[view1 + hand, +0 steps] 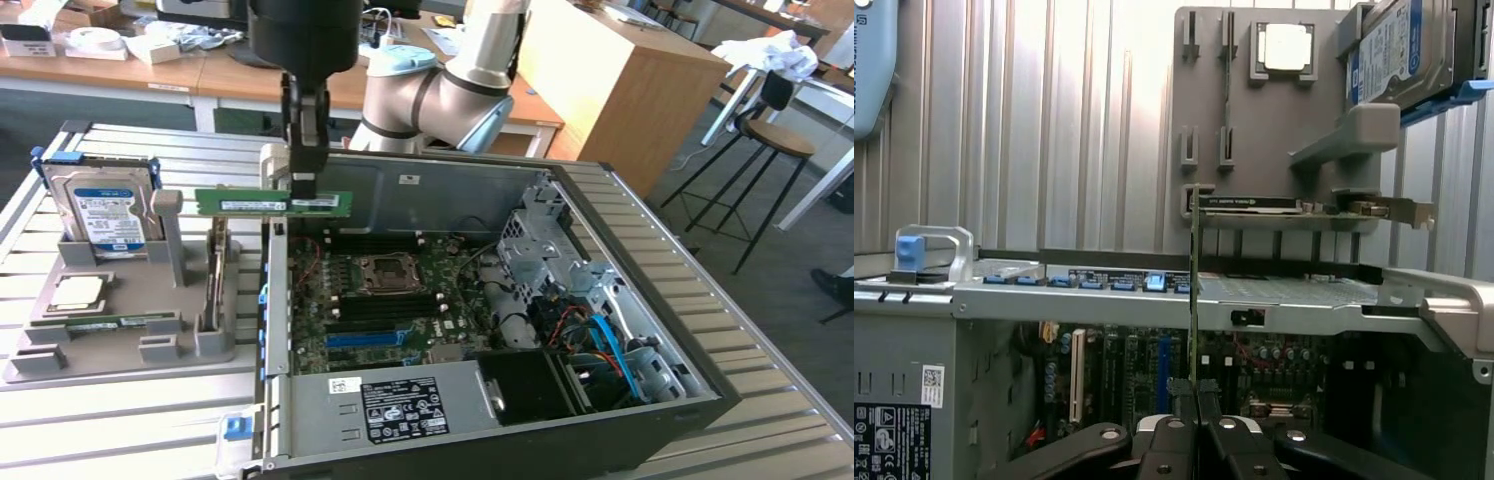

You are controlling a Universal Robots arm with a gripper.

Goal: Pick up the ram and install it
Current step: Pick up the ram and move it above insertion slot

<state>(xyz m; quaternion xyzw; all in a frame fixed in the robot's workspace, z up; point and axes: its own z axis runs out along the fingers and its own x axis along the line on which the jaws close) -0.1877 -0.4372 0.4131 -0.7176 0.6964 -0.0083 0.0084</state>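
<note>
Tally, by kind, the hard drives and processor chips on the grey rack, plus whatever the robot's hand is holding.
Hard drive: 1
Processor chip: 1
Ram stick, gripped in the hand: 1
Total: 3

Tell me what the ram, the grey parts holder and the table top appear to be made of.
By look, the ram is matte green circuit board with a pale label, likely fibreglass laminate. Likely plastic, the grey parts holder is uniform dull grey with moulded-looking slots. Probably metal, the table top shows pale ribbed slats with a soft sheen.
</note>
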